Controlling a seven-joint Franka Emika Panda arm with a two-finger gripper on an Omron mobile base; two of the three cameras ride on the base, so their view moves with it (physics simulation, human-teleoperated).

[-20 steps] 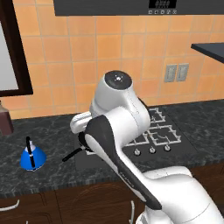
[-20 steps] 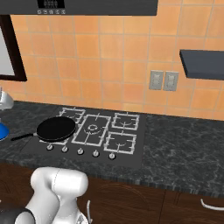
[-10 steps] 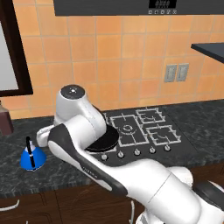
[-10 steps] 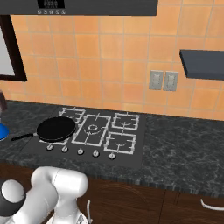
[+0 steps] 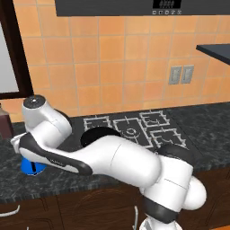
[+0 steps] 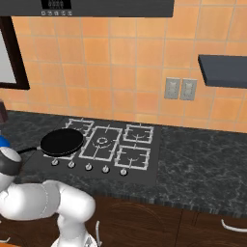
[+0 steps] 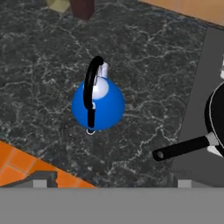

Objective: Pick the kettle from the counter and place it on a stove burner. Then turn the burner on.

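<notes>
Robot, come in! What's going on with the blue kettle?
Gripper open, above the kettle. Kettle upright on the counter, not grabbed. Pan handle lies beside it, apart.

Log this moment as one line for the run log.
phase: approach | kettle: upright on counter, ungrasped | pincer: open above kettle | pan: on stove

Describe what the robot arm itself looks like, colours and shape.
The arm is glossy white with rounded, bulbous segments, a dark band along the forearm and a dark grey disc cap on one joint. No cables show.
</notes>
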